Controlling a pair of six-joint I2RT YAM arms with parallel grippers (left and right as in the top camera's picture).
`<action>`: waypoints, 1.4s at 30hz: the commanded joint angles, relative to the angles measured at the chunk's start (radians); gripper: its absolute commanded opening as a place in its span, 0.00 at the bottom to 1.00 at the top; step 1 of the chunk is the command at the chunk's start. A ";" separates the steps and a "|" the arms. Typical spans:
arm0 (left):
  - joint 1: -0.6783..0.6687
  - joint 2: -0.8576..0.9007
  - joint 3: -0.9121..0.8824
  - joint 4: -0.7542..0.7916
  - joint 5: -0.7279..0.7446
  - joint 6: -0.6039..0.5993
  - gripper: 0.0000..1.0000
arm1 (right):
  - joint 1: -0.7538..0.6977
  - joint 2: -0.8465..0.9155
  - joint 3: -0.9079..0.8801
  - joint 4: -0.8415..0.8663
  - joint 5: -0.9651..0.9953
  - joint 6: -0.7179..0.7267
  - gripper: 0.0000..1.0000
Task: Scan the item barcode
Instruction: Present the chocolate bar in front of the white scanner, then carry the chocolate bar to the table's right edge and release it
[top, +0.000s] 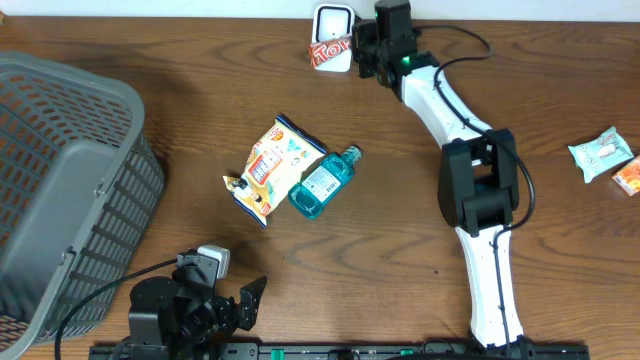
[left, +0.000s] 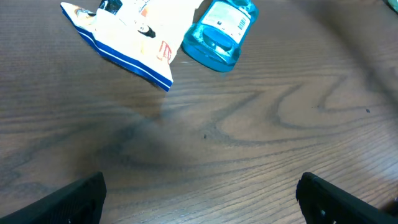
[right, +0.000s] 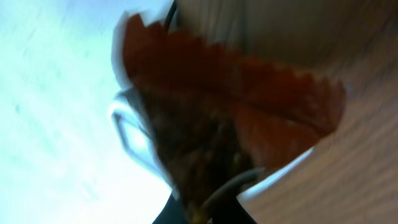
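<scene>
Red packet (top: 328, 54) clamped between the right fingers (top: 362, 60), over the white scanner (top: 333, 17); left fingers (left: 74, 202) wide apart.

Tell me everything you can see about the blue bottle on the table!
The bottle looks like see-through blue plastic with blue liquid inside, and its blue cap points toward the far right. A white label with a barcode faces up. It lies on its side, slanted, near the middle of the brown wooden table. Its left side seems to rest against a yellow-and-white snack bag. Nothing else touches it.
</scene>
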 joint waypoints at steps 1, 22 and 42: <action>0.002 -0.004 0.009 -0.002 -0.005 0.010 0.98 | -0.027 -0.012 0.012 0.035 0.079 0.036 0.02; 0.002 -0.004 0.009 -0.003 -0.005 0.010 0.98 | -0.010 -0.011 0.051 0.146 0.146 0.017 0.02; 0.002 -0.004 0.009 -0.002 -0.005 0.010 0.98 | -0.396 -0.499 0.131 -0.999 0.647 -0.703 0.01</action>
